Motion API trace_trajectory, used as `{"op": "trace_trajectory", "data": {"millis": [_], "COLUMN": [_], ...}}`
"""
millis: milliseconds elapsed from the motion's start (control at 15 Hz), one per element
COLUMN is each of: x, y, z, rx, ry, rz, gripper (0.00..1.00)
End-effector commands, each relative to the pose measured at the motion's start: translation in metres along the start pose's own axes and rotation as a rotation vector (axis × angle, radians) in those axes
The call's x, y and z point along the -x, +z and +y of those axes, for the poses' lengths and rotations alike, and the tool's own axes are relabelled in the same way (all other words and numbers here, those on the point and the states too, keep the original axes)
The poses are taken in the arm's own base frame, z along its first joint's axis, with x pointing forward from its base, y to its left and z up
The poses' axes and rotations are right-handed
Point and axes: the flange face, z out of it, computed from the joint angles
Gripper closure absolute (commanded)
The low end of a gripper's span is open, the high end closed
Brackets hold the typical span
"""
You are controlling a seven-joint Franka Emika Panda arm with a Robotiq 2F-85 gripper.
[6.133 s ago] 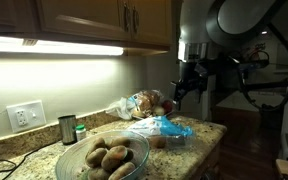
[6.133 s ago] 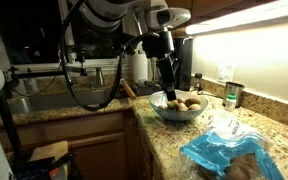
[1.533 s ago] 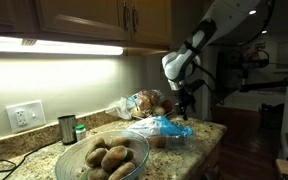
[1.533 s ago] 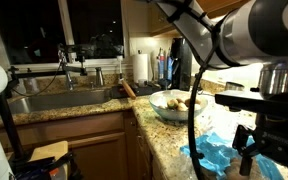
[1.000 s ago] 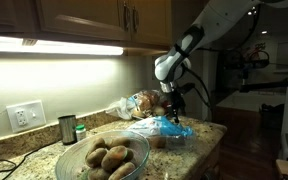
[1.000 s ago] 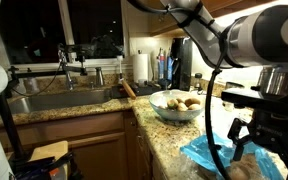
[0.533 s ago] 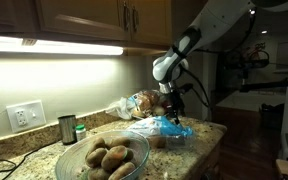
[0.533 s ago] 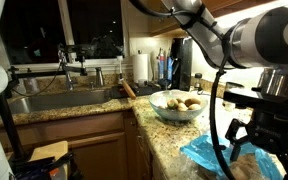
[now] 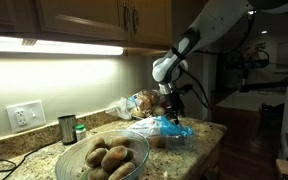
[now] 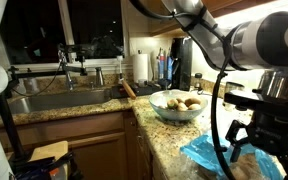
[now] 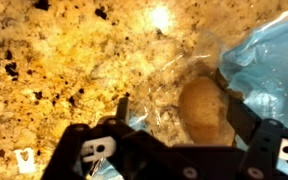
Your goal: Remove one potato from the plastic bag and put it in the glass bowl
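The tool [image 9: 171, 111] hangs with its two fingers spread wide and nothing between them gripped; the jaws point down at the desk [image 9: 206, 131].

Directly under it lies one plastic bag [image 9: 160, 127], light blue and crumpled. In the wrist view the blue film [image 11: 272, 58] bunches up beside one finger, and one potato [image 11: 202, 110] shows through the plastic. It sits below the gap between the two fingers of the tool [image 11: 174, 90], nearer the finger on the blue side. Whether the fingertips touch the plastic cannot be told.

One glass bowl [image 9: 134, 168] stands on the desk well apart from the tool, further along the desk's front edge. It holds several potatoes; at least four can be counted in an exterior view [image 9: 105, 157], and a smaller heap shows in an exterior view [image 10: 187, 102].

Behind the tool, against the wall, lies one clear bag [image 9: 136, 103] with brown lumps inside. Beyond the bowl, far from the tool, stands one small metal cup [image 9: 67, 128].
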Motion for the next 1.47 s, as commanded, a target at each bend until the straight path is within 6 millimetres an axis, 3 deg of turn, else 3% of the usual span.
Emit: {"op": "trace_trajectory", "data": {"millis": [0, 467, 1067, 1400], "x": [-0.005, -0.008, -0.015, -0.028], "y": [-0.002, -0.009, -0.002, 0.005], "z": [0.000, -0.003, 0.001, -0.001], "rx": [0.003, 0.006, -0.001, -0.026], "ry": [0.006, -0.002, 0.000, -0.015], "rz": [0.019, 0.039, 0.034, 0.040], "gripper": [0.00, 0.00, 0.00, 0.00]}}
